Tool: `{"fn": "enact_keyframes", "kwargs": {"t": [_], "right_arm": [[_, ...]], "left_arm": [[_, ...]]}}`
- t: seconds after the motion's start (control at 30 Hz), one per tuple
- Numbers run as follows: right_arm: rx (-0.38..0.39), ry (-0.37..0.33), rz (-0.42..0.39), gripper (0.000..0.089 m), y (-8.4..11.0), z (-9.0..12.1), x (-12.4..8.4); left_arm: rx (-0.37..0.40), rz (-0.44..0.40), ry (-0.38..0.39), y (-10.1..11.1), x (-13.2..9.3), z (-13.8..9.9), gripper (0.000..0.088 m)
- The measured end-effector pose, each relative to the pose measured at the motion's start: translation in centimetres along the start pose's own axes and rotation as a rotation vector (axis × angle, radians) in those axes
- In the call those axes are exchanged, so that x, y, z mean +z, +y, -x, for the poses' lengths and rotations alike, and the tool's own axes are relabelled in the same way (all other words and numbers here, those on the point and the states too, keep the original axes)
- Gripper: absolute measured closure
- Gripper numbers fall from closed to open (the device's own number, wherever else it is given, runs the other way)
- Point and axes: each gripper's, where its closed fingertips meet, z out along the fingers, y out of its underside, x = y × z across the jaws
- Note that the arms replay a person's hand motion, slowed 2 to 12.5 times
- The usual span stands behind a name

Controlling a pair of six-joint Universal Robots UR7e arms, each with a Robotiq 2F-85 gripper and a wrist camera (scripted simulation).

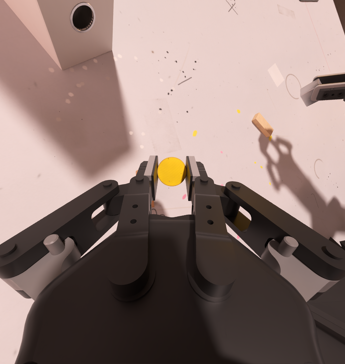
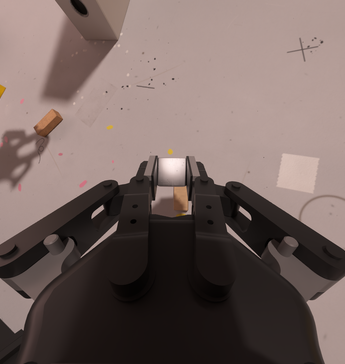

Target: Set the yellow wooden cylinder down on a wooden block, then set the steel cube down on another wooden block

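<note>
left hand [image 1: 171,171]: clenched on cylinder [image 1: 171,171], end face toward camera, held above bench [image 1: 207,49]
block A [image 2: 48,123]: on bench under left hand, only slivers show past its left finger in left view; clear at 10 o'clock in right view
step: lower cylinder onto block A. Centre first; block top is narrow, release only at contact
right hand [image 2: 171,171]: clenched on cube [image 2: 172,171], held above bench
block B [image 2: 180,198]: just below cube, offset toward the right finger
block B tip: shift to centre cube before lowering, keep faces square
white box [image 1: 77,29]: 11 o'clock, far, well apart
</note>
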Motion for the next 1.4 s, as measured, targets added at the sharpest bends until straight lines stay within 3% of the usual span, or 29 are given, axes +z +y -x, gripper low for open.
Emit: {"fn": "enact_keyframes", "kwargs": {"t": [0.47, 1.1, 1.4], "right_arm": [[0.068, -0.027, -0.004, 0.0643, 1.0, 0.6, 0.2], [0.091, -0.049, 0.01, 0.0643, -0.3, 0.5, -0.4], [0.093, -0.063, 0.011, 0.0643, -1.3, 0.4, -0.7]], "left_arm": [[-0.025, -0.001, 0.011, 0.0, -0.3, 0.0, 0.0632], [-0.056, -0.013, 0.038, -0.9, -0.5, -0.1, 0.0632], [-0.032, -0.011, 0.021, -1.4, -0.7, -0.2, 0.0632]]}}
